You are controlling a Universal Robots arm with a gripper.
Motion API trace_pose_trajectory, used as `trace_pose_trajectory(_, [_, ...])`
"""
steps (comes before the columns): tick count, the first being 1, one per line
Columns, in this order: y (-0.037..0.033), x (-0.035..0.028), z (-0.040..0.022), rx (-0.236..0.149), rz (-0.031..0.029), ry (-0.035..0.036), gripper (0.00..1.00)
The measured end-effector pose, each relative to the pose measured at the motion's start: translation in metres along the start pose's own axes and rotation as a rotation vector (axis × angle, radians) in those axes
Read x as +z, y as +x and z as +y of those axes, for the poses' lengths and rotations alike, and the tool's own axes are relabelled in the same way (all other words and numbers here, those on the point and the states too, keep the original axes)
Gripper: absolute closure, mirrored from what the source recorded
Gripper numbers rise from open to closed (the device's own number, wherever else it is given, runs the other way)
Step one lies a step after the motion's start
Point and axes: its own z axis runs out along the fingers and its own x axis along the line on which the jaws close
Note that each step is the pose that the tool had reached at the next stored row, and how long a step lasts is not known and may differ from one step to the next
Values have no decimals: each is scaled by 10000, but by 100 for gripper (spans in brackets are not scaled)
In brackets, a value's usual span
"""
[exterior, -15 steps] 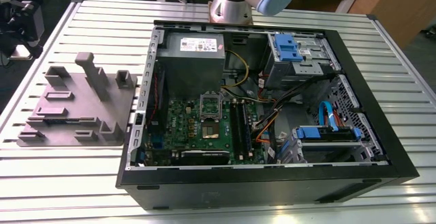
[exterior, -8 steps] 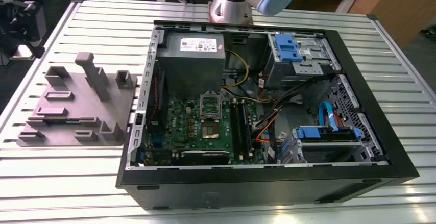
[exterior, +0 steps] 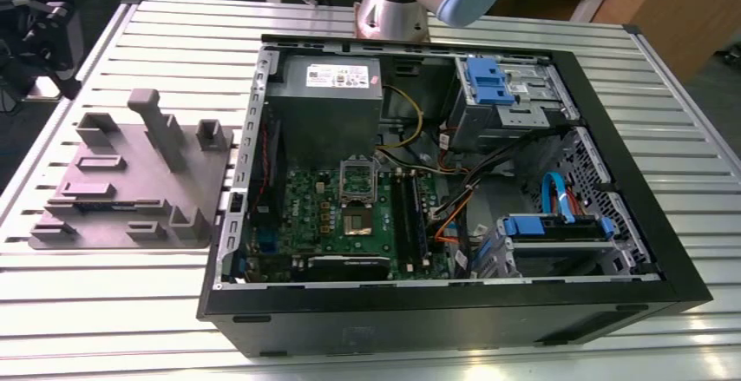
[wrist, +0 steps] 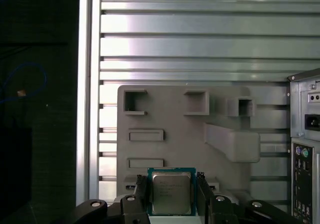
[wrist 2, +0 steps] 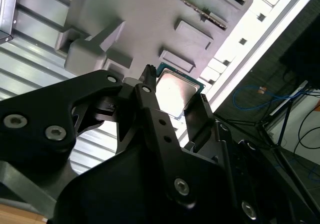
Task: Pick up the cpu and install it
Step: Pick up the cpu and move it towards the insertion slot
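The cpu, a small square chip with a silver-grey metal top and green edge, sits between the two black fingers of my gripper, which is shut on it. In the second wrist view the cpu is likewise clamped in my gripper, one fingertip on each side. It hangs above the grey plastic tray. In the exterior view the open computer case lies on the table with the motherboard's square socket uncovered.
The grey tray with upright posts lies at the exterior view's left of the case, on the slatted metal table. Inside the case are a grey power-supply box, black memory sticks, blue drive brackets and cables. The arm's base stands behind.
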Motion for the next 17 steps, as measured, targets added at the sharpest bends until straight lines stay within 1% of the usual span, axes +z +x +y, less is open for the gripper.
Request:
trace_pose_trajectory(13, [-120, 1, 1, 0, -1, -1, 53])
trace_pose_trajectory(17, [-127, 2, 1, 1, -1, 0, 53])
